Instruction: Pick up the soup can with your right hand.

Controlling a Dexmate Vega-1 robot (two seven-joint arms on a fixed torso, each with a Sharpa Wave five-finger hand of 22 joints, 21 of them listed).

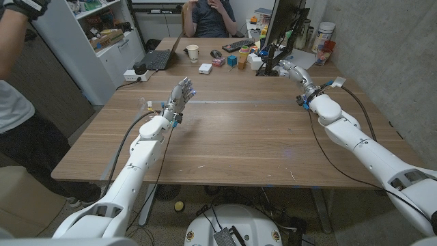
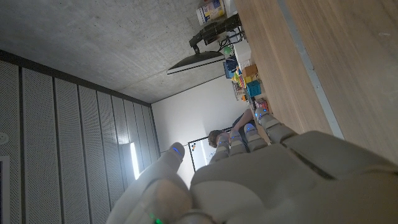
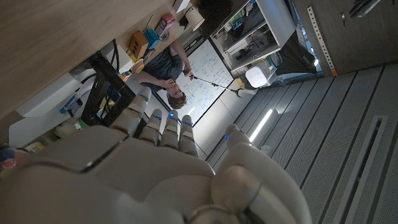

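Over the near half of the wooden table (image 1: 225, 147) I have both arms reaching forward from the bottom corners, well apart from each other. My left hand (image 1: 179, 98) is raised a little above the wood on the left side, fingers stretched out and slightly spread, gripping nothing; from the left wrist view the same hand (image 2: 249, 180) shows its palm side with the fingers (image 2: 264, 127) running straight out along the table's edge. My right hand (image 1: 295, 72) sits farther out on the right, close to the foot of the dark monitor (image 1: 283, 27), fingers extended and holding nothing; it does not touch the table. From the right wrist view that hand (image 3: 143, 168) again has its fingers (image 3: 168, 127) straight and close together, empty. Beyond the hands, along the far edge, stand a paper cup (image 1: 193, 52), a laptop (image 1: 159, 58), a keyboard (image 1: 237, 46) and small coloured blocks (image 1: 232, 60). I cannot make out a soup can for certain among that clutter. Behind the table a person (image 1: 208, 17) is seated, and another person's arm (image 1: 17, 61) shows at the left edge.
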